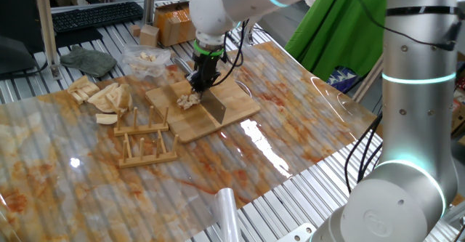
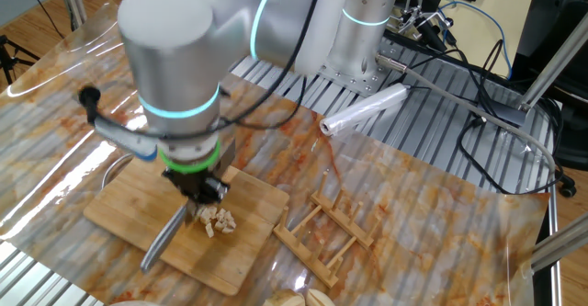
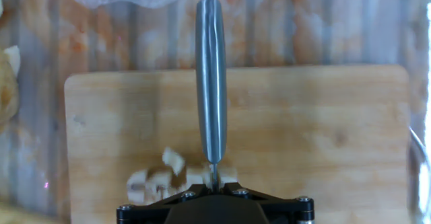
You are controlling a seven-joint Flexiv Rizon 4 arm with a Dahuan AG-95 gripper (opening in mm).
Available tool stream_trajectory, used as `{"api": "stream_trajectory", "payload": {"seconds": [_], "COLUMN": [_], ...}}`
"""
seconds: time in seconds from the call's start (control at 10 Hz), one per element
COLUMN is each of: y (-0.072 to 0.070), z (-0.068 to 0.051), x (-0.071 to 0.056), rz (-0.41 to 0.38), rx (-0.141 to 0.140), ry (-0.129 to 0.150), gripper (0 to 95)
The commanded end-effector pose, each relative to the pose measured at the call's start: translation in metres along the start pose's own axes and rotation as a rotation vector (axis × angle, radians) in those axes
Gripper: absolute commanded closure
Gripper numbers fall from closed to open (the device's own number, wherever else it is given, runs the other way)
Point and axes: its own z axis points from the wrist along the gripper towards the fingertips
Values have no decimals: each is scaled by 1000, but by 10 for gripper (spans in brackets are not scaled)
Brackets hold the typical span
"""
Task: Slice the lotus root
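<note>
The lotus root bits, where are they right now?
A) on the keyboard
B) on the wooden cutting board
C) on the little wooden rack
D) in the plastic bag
B: the lotus root bits lie on the wooden cutting board, beside the knife.

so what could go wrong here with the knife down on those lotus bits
1. The lotus root is already a loose cluster of small pieces on the bamboo board; another chop may scatter them rather than slice them.
2. The pieces lie mostly to one side of the knife in the hand view, so the blade could miss most of them.
3. The tool is shut on the knife; a hard strike on the board could twist the knife in its grip.
</note>
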Motion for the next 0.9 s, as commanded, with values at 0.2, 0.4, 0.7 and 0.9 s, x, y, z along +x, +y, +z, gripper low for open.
{"api": "stream_trajectory", "payload": {"seconds": [0.2,0.4,0.7,0.9], "y": [3,4,2,0], "z": [0,-5,-16,-25], "x": [2,2,7,10], "rz": [30,35,33,37], "rx": [-9,-1,5,2], "ry": [12,24,35,43], "gripper": [950,950,950,950]}}
